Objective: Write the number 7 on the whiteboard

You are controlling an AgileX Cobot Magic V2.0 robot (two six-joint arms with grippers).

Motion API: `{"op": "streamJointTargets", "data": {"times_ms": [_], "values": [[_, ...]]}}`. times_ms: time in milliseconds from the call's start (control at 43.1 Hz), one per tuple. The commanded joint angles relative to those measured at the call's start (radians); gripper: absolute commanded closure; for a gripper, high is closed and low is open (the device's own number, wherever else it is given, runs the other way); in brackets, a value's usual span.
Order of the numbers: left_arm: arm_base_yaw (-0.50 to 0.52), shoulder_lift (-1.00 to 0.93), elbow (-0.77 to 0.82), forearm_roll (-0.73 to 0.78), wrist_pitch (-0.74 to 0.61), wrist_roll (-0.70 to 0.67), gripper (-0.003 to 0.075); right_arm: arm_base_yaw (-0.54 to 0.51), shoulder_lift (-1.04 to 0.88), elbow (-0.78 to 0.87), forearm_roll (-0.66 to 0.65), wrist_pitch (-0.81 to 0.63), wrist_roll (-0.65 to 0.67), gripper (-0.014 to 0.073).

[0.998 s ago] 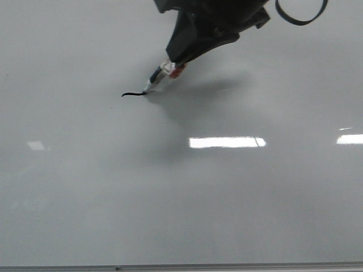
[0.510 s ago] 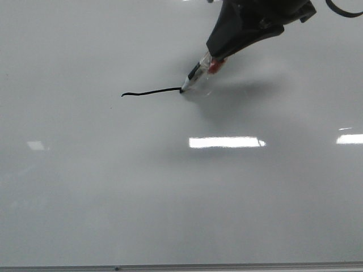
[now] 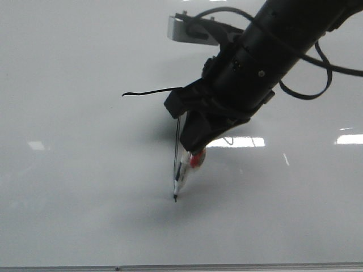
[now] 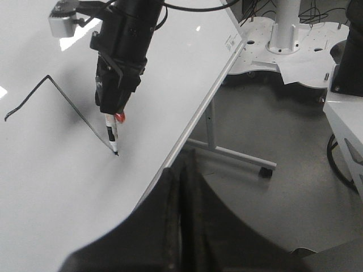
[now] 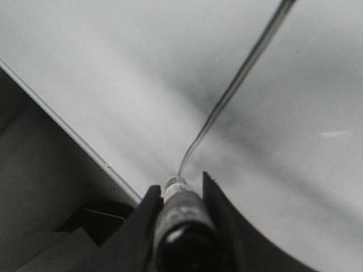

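- Right end effector (image 3: 195,148) is clamped on a marker (image 3: 182,173), fingers closed around the barrel's upper part; the nib sticks out below and touches the whiteboard (image 3: 68,215) at the foot of the downstroke.
- Left end effector (image 4: 182,187) has its fingers pressed together with nothing between them; it hangs off the board, beyond the edge strip, well apart from the writing.
- Number 7 (image 3: 175,141) runs up from the nib: a thin downstroke rising beside the right end effector, joined to a slightly wavy top stroke that trails away to its left. The figure looks essentially complete.
- Handling, as a judgement: the marker is light, stiff and smooth-barrelled, so it could twist or slide in the fingers if pressed hard. A grip on the barrel, clear of the nib, suits it. The felt tip needs only light contact.
- Glossy board surface is slippery and rigid; fresh ink probably smears if anything drags across it.
- Edges: the grey metal edge strip (image 3: 227,266) lies near the nib, on the side the downstroke is heading, so little room remains for extending the stroke.
- Open room: bare board spreads wide to either side of the right end effector, and lifting straight off the surface looks unobstructed.
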Motion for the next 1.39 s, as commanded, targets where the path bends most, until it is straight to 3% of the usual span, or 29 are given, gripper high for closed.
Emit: {"op": "streamJointTargets", "data": {"times_ms": [0,162,325,371,441,534,580,627,789,1021,1369], "values": [[-0.005,0.008,-0.027,-0.007,-0.076,-0.01,0.0741,0.052,-0.185,-0.028,-0.003,-0.023,-0.042,0.0662],[-0.005,0.008,-0.027,-0.007,-0.131,-0.01,0.0741,0.138,-0.359,-0.039,-0.003,0.035,-0.096,0.0662],[-0.005,0.036,-0.03,0.022,-0.149,-0.01,0.0721,0.182,-0.414,-0.084,-0.003,0.206,-0.125,0.0662],[-0.005,0.062,-0.033,0.028,-0.145,-0.01,0.0666,0.194,-0.414,-0.097,-0.003,0.25,-0.126,0.0662],[-0.005,0.112,-0.039,0.028,-0.164,-0.01,0.0525,0.217,-0.414,-0.106,-0.003,0.282,-0.131,0.0662],[-0.005,0.183,-0.041,0.028,-0.208,-0.01,0.0249,0.255,-0.414,-0.114,-0.002,0.294,-0.131,0.0662],[-0.005,0.221,-0.041,0.028,-0.221,-0.01,0.0167,0.278,-0.414,-0.114,-0.002,0.294,-0.131,0.0662],[-0.005,0.261,-0.041,0.028,-0.243,-0.01,0.0136,0.302,-0.414,-0.114,-0.002,0.293,-0.131,0.0662],[-0.005,0.364,-0.042,0.03,-0.333,-0.002,0.0191,0.385,-0.414,-0.114,-0.002,0.276,-0.131,0.0662],[-0.005,0.433,-0.042,0.03,-0.341,-0.002,0.0289,0.43,-0.414,-0.115,-0.002,0.255,-0.131,0.0662],[-0.005,0.436,-0.042,0.03,-0.341,-0.002,0.0549,0.437,-0.414,-0.116,-0.002,0.252,-0.136,0.0662]]}}
